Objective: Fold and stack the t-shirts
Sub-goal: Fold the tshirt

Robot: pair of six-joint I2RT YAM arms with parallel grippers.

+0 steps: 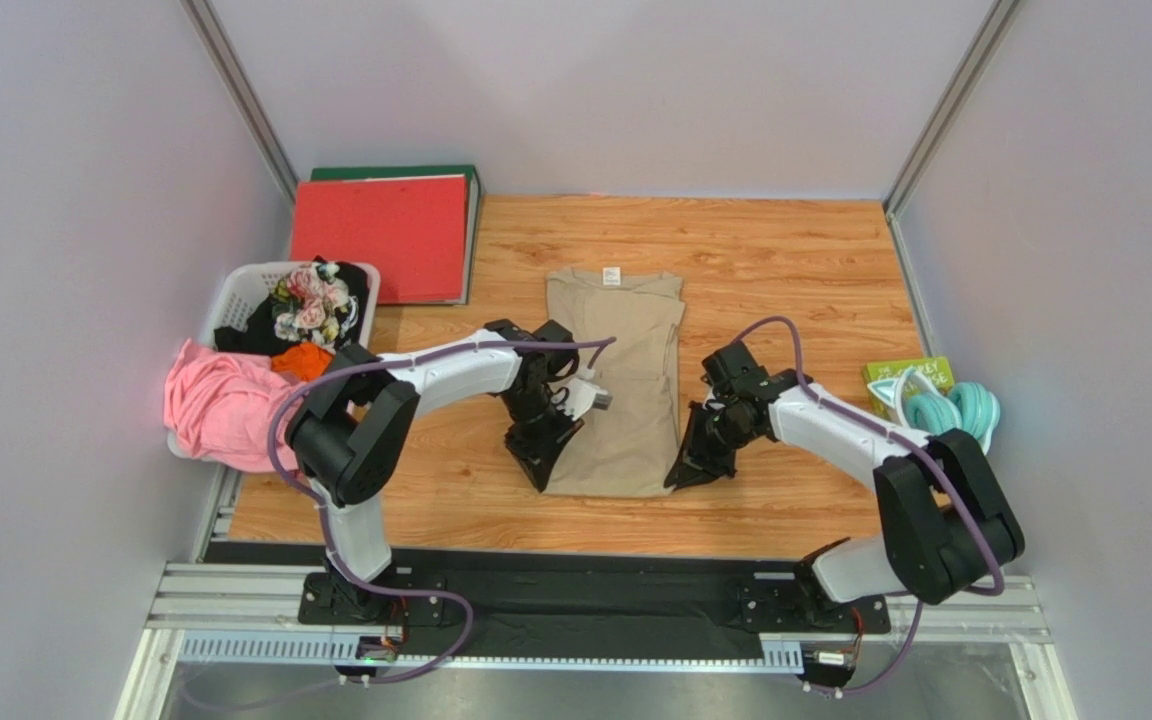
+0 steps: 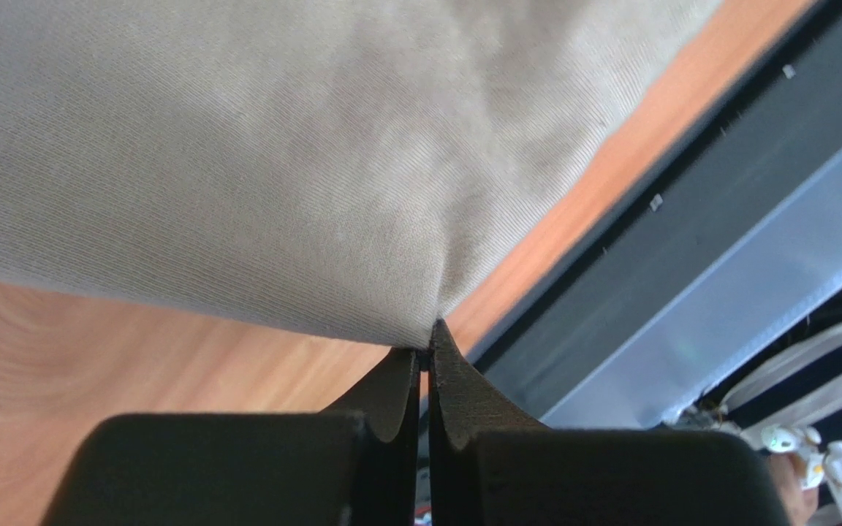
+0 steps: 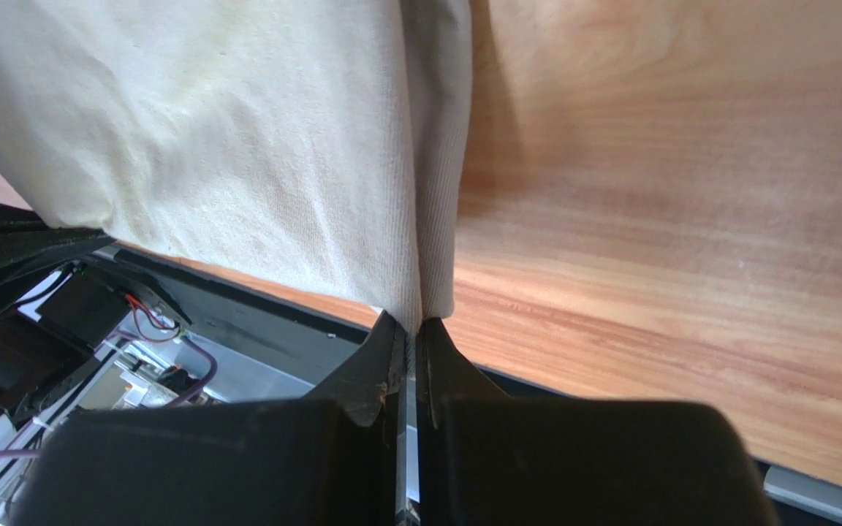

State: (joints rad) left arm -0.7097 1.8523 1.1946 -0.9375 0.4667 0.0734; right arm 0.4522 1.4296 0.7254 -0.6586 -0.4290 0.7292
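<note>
A tan-beige t-shirt [image 1: 620,360] lies folded into a long strip in the middle of the wooden table [image 1: 793,255], with a small white label [image 1: 612,275] at its far end. My left gripper [image 1: 540,471] is shut on the strip's near left corner; the cloth [image 2: 283,164] rises from its pinched tips [image 2: 429,338]. My right gripper [image 1: 684,474] is shut on the near right corner; the cloth [image 3: 283,143] hangs from its tips [image 3: 414,329]. Both corners are lifted slightly off the table.
A white basket [image 1: 241,300] with several clothes and a pink garment [image 1: 222,402] over its rim stands at the left. A red and green binder [image 1: 387,233] lies at the back left. Teal headphones [image 1: 958,408] and a green box [image 1: 898,375] sit at the right edge.
</note>
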